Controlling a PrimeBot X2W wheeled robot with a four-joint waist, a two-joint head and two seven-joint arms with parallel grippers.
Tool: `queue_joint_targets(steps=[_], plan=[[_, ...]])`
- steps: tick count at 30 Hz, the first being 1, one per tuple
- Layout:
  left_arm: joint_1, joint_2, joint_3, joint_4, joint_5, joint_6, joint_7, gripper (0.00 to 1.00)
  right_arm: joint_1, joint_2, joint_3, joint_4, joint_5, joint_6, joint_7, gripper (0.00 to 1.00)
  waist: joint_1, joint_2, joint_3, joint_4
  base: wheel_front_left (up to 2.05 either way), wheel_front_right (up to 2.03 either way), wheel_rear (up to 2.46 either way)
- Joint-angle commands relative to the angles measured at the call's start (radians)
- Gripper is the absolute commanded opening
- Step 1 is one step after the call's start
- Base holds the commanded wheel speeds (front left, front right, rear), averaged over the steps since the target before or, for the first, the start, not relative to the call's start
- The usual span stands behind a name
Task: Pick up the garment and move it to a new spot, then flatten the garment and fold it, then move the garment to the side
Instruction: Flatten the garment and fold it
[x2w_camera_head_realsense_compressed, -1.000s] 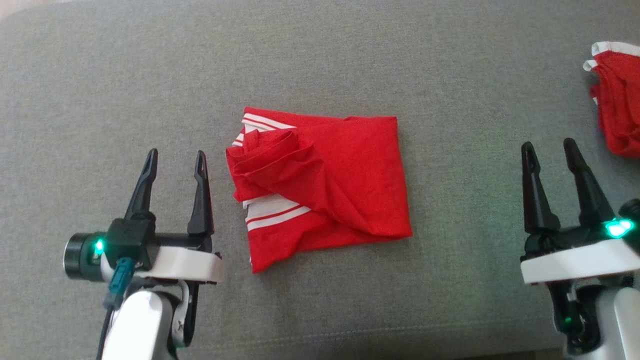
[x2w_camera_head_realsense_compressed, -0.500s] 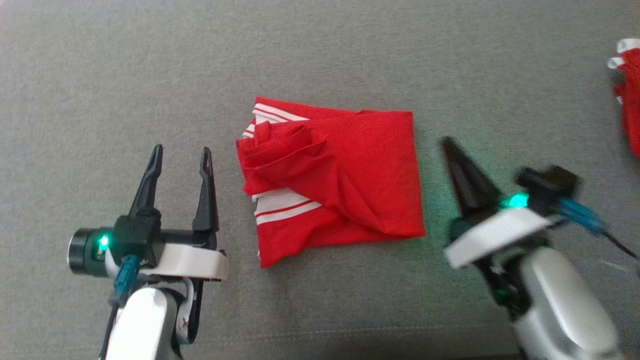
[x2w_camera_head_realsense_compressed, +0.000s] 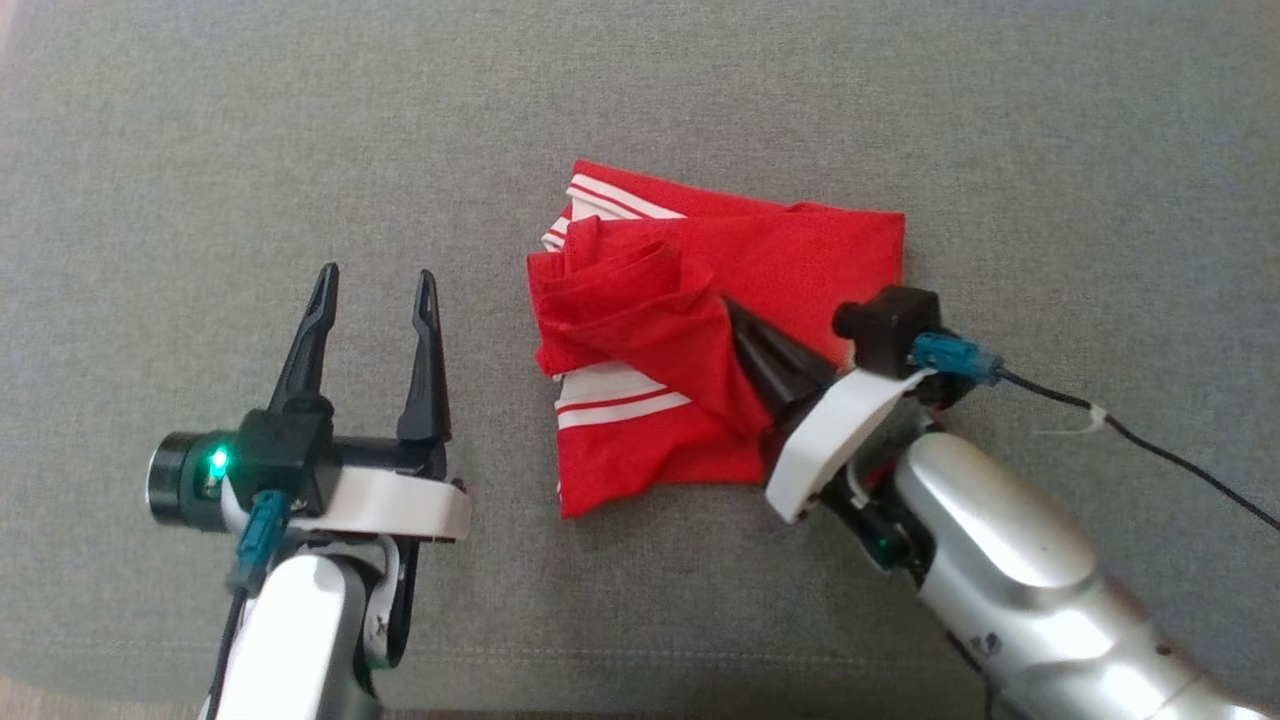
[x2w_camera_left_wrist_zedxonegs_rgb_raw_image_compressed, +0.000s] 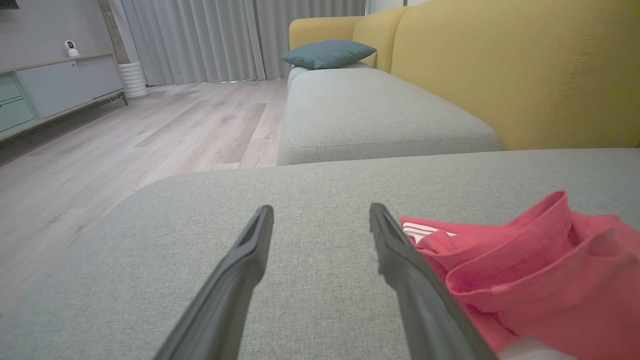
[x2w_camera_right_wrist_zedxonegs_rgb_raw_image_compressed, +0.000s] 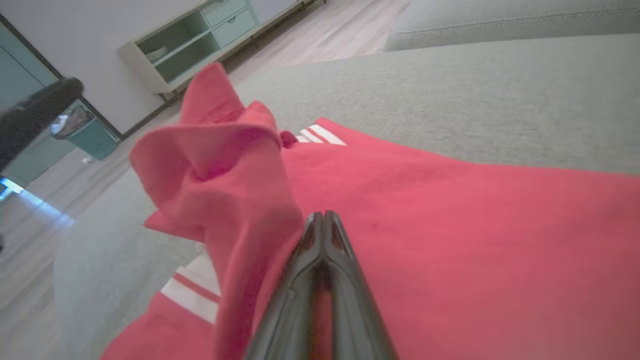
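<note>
The red garment (x2w_camera_head_realsense_compressed: 800, 260) with white stripes lies crumpled and partly folded on the grey sofa cushion (x2w_camera_head_realsense_compressed: 300, 120). A loose fold bunches up on its left half. My right gripper (x2w_camera_head_realsense_compressed: 729, 306) is shut and lies across the garment's lower right part, tips against the raised fold. In the right wrist view the right gripper (x2w_camera_right_wrist_zedxonegs_rgb_raw_image_compressed: 322, 215) has its fingers pressed together on the garment (x2w_camera_right_wrist_zedxonegs_rgb_raw_image_compressed: 450, 225), with no cloth seen between them. My left gripper (x2w_camera_head_realsense_compressed: 378, 273) is open, just left of the garment and apart from it. In the left wrist view the left gripper (x2w_camera_left_wrist_zedxonegs_rgb_raw_image_compressed: 321, 209) holds nothing, the garment (x2w_camera_left_wrist_zedxonegs_rgb_raw_image_compressed: 540, 270) beside its right finger.
A black cable (x2w_camera_head_realsense_compressed: 1150, 450) trails right from the right wrist. The yellow backrest (x2w_camera_left_wrist_zedxonegs_rgb_raw_image_compressed: 525, 75) rises behind the cushion, with a teal pillow (x2w_camera_left_wrist_zedxonegs_rgb_raw_image_compressed: 327, 52) further along. Wood floor (x2w_camera_left_wrist_zedxonegs_rgb_raw_image_compressed: 150, 130) lies beyond the cushion's left edge, and a low cabinet (x2w_camera_right_wrist_zedxonegs_rgb_raw_image_compressed: 200, 45) stands against the wall.
My right arm has swung in from the right onto the garment and its jaws have shut. The head camera has shifted. The left gripper stays open in place.
</note>
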Motion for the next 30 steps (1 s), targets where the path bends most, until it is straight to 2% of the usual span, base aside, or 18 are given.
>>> queue_joint_targets(steps=[1, 7, 12, 14, 17, 18, 19, 20, 26, 30], plan=[[-0.037, 0.005, 0.028, -0.026, 0.0, 0.006, -0.012, 1.0, -0.005, 0.019, 0.031, -0.025, 0.029, 0.007, -0.013, 0.0, 0.0, 0.0, 0.001, 0.0, 0.0, 0.0, 0.0], [-0.031, 0.005, 0.036, -0.033, -0.001, 0.012, -0.012, 1.0, -0.026, 0.0, 0.187, -0.069, 0.14, 0.007, -0.006, 0.0, 0.0, 0.0, -0.002, -0.011, 0.0, 0.0, 0.0], [-0.032, 0.006, 0.037, -0.035, 0.001, 0.012, -0.012, 1.0, -0.032, -0.022, 0.286, -0.089, 0.178, 0.007, 0.015, 0.0, 0.0, 0.0, -0.007, -0.024, 0.0, 0.0, 0.0], [-0.032, 0.005, 0.039, -0.033, 0.001, 0.013, -0.012, 1.0, -0.037, -0.029, 0.285, -0.095, 0.179, 0.007, -0.02, 0.0, 0.0, 0.0, -0.012, -0.031, 0.0, 0.0, 0.0], [-0.023, 0.006, 0.043, -0.031, 0.0, 0.015, -0.012, 1.0, -0.035, -0.044, 0.219, -0.106, 0.164, 0.007, -0.107, 0.0, 0.0, 0.0, -0.03, -0.043, 0.0, 0.0, 0.0], [-0.019, 0.007, 0.044, -0.03, 0.0, 0.015, -0.012, 1.0, -0.027, -0.048, 0.181, -0.111, 0.157, 0.007, -0.13, 0.27, 0.0, 0.0, -0.038, -0.049, 0.0, 0.0, 0.0], [-0.014, 0.009, 0.046, -0.029, -0.001, 0.016, -0.012, 1.0, -0.018, -0.055, 0.139, -0.116, 0.143, 0.007, -0.147, 0.76, 0.0, 0.0, -0.045, -0.054, 0.0, 0.0, 0.0], [-0.009, 0.011, 0.047, -0.028, -0.001, 0.016, -0.012, 1.0, -0.006, -0.063, 0.09, -0.121, 0.126, 0.007, -0.16, 1.0, 0.0, 0.0, -0.054, -0.06, 0.0, 0.0, 0.0], [0.02, 0.023, 0.056, -0.018, -0.007, 0.018, -0.012, 1.0, 0.127, -0.098, -0.246, -0.187, -0.016, 0.007, -0.187, 1.0, 0.0, 0.0, -0.101, -0.093, 0.0, 0.0, 0.0], [0.036, 0.034, 0.059, -0.01, -0.009, 0.019, -0.012, 1.0, 0.249, -0.097, -0.434, -0.264, -0.113, 0.007, -0.165, 1.0, 0.0, 0.0, -0.129, -0.11, 0.0, 0.0, 0.0]])
